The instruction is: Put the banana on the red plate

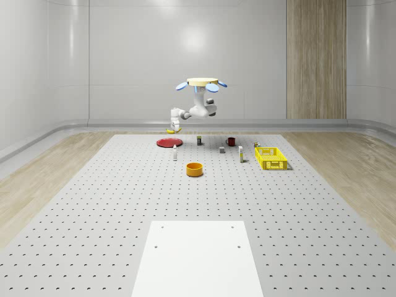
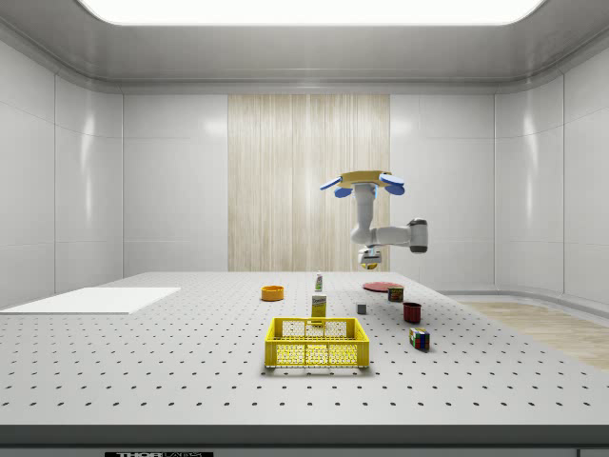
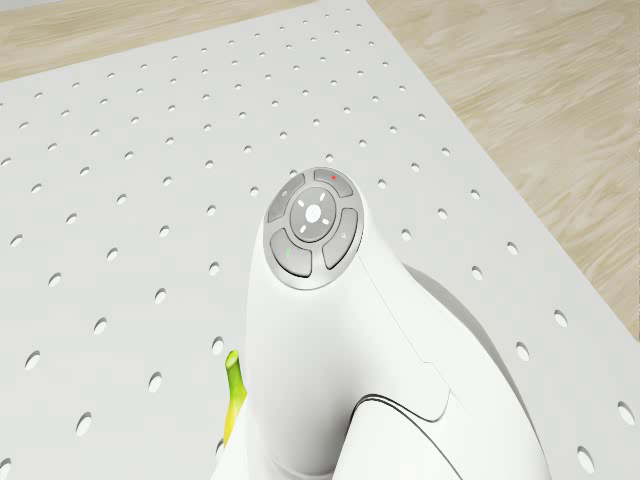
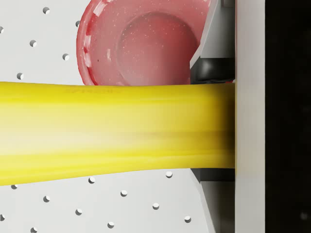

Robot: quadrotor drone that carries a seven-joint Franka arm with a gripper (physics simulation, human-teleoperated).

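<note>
The drone (image 1: 203,83) hovers above the far part of the perforated table, its arm reaching down toward the whole-scene view's left. The gripper (image 1: 174,125) is shut on the yellow banana (image 1: 171,130), which hangs in the air a little above and just in front of the red plate's middle. From the side, the banana (image 2: 369,265) sits under the gripper (image 2: 369,255), with the red plate (image 2: 381,286) lower and slightly to the right. In the wrist view the banana (image 4: 112,131) crosses between the fingers (image 4: 211,53), and the red plate (image 4: 141,43) lies below, off to one side.
An orange bowl (image 1: 195,169), a yellow basket (image 1: 271,158), a dark red mug (image 1: 231,141), small bottles (image 1: 175,154) and boxes (image 1: 199,140) stand on the table. A white panel (image 1: 198,260) lies at the near edge. Wooden floor surrounds the table.
</note>
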